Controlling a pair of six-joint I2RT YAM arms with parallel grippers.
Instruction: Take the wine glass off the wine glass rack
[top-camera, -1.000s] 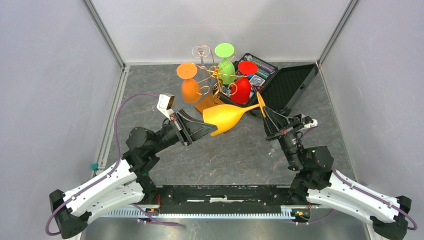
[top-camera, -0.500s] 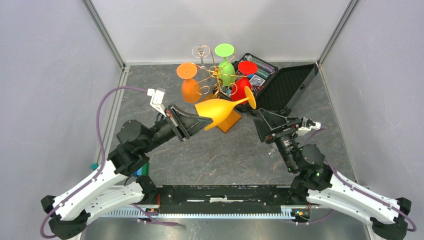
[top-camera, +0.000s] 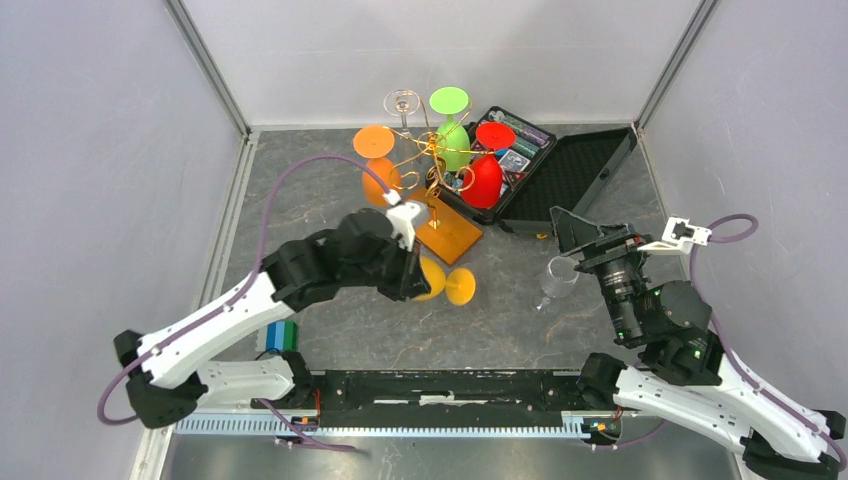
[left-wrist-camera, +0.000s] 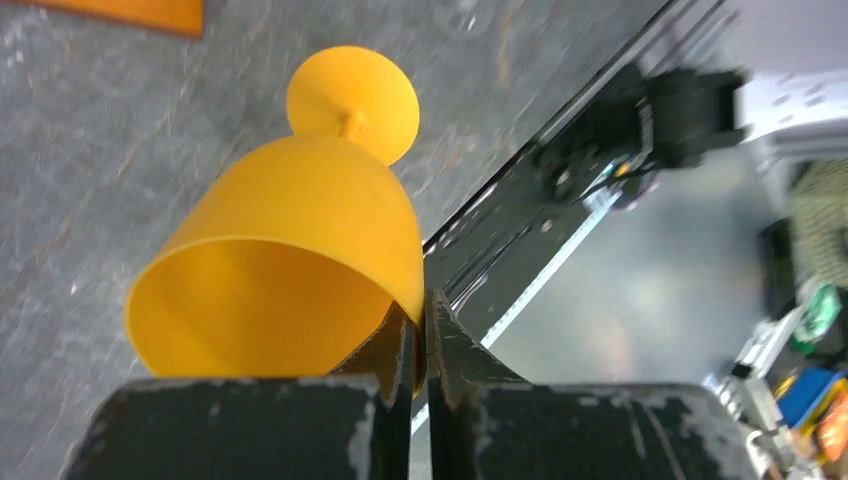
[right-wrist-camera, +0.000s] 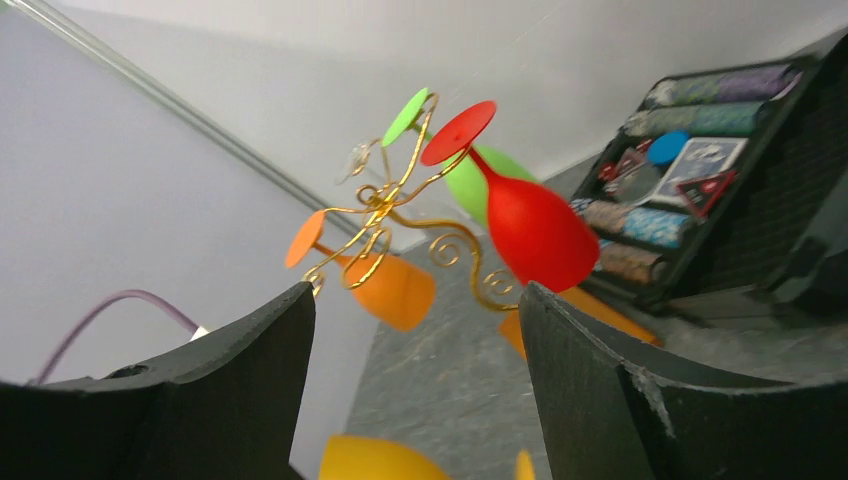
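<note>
The yellow wine glass (left-wrist-camera: 290, 240) hangs foot-down, clear of the wine glass rack, and my left gripper (left-wrist-camera: 425, 305) is shut on its rim. From above, this glass (top-camera: 440, 280) is low over the table just in front of the rack's wooden base (top-camera: 455, 235), half hidden by my left gripper (top-camera: 416, 272). I cannot tell if its foot (top-camera: 461, 288) touches the table. The gold wire rack (top-camera: 425, 160) still carries orange (top-camera: 378, 145), green (top-camera: 452, 130), red (top-camera: 484, 180) and clear (top-camera: 403, 103) glasses. My right gripper (top-camera: 566, 228) stands open and empty to the right, facing the rack (right-wrist-camera: 385, 205).
An open black case (top-camera: 570, 175) with coloured contents lies at the back right, beside the rack. A clear glass (top-camera: 553, 280) stands on the table just left of my right wrist. Grey walls close in the left, right and back sides.
The right gripper let go of the yellow glass's foot, opened and drew back to the right. The left arm swung the glass from lying sideways to foot-down, lower and nearer.
</note>
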